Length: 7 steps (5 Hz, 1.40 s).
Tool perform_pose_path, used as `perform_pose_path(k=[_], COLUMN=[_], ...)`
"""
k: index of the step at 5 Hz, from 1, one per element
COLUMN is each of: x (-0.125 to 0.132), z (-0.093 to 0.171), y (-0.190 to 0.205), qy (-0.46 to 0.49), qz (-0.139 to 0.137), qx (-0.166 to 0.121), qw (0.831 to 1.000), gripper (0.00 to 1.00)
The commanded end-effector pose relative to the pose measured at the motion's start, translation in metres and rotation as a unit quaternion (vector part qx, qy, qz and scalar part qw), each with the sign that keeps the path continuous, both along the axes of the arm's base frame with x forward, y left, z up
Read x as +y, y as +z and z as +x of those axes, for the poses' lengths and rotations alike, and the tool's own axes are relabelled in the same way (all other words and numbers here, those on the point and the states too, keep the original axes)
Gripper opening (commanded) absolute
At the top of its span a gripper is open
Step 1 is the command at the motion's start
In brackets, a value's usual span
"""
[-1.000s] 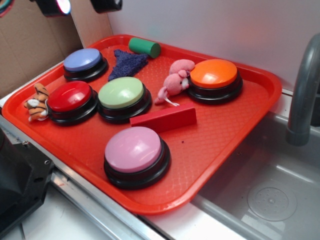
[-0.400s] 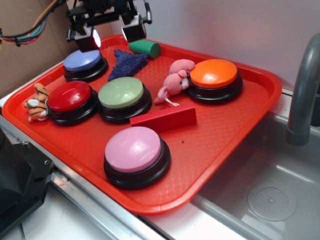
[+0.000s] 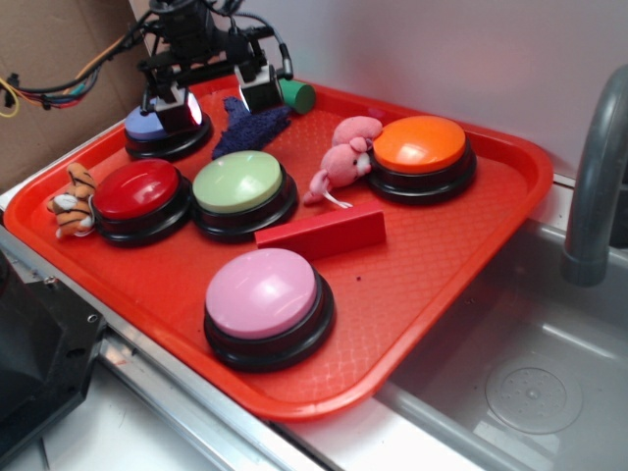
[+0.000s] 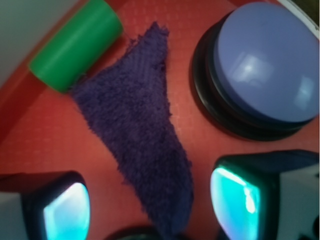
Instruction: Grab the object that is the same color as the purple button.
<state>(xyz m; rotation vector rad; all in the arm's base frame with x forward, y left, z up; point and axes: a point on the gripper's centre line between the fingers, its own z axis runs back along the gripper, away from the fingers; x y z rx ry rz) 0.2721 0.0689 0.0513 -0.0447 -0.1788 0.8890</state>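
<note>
My fingers (image 4: 150, 207) are spread wide, nothing between them. In the wrist view one pad (image 4: 65, 212) sits lower left, the other lower right, and the purple cloth (image 4: 137, 132) runs down the gap between them. So I'm hanging right over the thing I want, but no contact that I can see.

The cloth lies flat on the red tray (image 3: 442, 265), at the back. It's between the purple button (image 4: 265, 65) and the green cylinder (image 4: 75, 45); one corner looks to touch the cylinder, or nearly, can't tell for sure. Its narrow tail points toward me and ends near the green button (image 3: 238, 183), whose black rim just shows at the bottom edge of the wrist view.

From the exterior view I'm low at the back-left of the tray w/ one finger in front of the purple button and the other just beside the cylinder. How much air is left under me, can't say.

Progress, as I judge it: target picked out and approach pretty much lined up; the grab itself not done. Left to do: go down onto the cloth, pinch, lift. It's thin and fuzzy, so I'd guess I need to go nearly to the tray surface to catch it. Pink plush (image 3: 343, 162), orange button (image 3: 420, 144), etc. are well apart and not in the way.
</note>
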Motion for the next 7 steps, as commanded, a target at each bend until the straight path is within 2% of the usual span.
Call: perform_pose_path(k=[1,2,3,5,6,7], x=[0.014,0.012,0.009,0.004,0.0,-0.01], z=[0.004,0.0,0.0,0.004,0.008,0.016], y=[-0.021,-0.032,-0.028,-0.017,0.001,0.046], qy=[0.01,0.007,0.009,0.011,-0.003,-0.07], qz=[-0.009,-0.008,-0.007,-0.012,0.009,0.012], qx=[-0.007,0.004,-0.011,-0.026,-0.03,-0.026], qw=[1.0,1.0,1.0,1.0,0.999,0.997], gripper=[1.0,1.0,0.0,0.0,0.0,0.0])
